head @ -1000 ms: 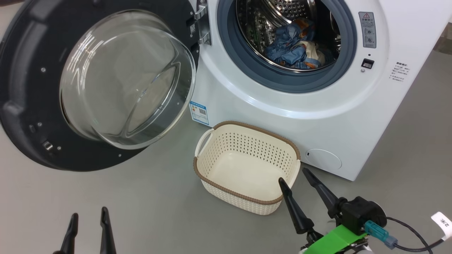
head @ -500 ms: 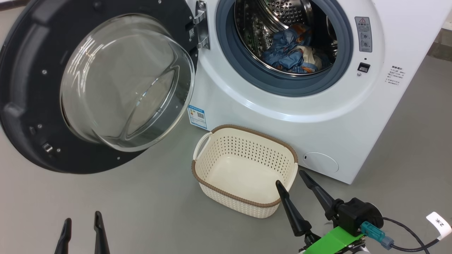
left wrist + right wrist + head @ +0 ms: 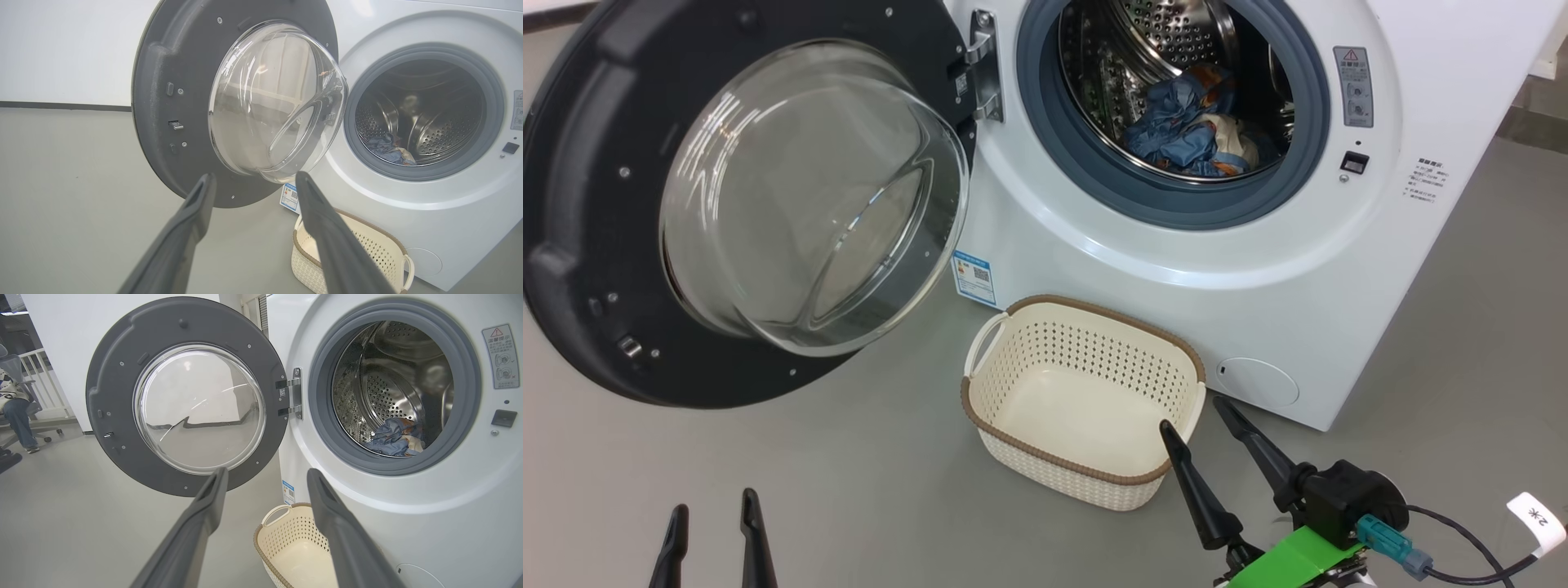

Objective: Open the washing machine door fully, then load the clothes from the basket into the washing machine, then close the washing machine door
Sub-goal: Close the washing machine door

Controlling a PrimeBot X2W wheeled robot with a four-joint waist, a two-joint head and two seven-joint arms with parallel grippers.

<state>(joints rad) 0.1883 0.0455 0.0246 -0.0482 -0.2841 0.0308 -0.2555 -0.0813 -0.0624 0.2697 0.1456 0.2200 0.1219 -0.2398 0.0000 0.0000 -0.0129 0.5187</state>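
The clothes lie in the washing machine, the basket before it, the washing machine door left.

The camera tilted, so the basket appears slightly lower.

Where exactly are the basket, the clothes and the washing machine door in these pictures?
basket [image 3: 1094,351]: head view, perforated back wall.
clothes [image 3: 1176,135]: head view, blue fabric in the heap's middle.
washing machine door [image 3: 580,204]: head view, dark ring, left of the glass.

Smooth grey floor, cream perforated basket standing on it, white washing machine resting just behind
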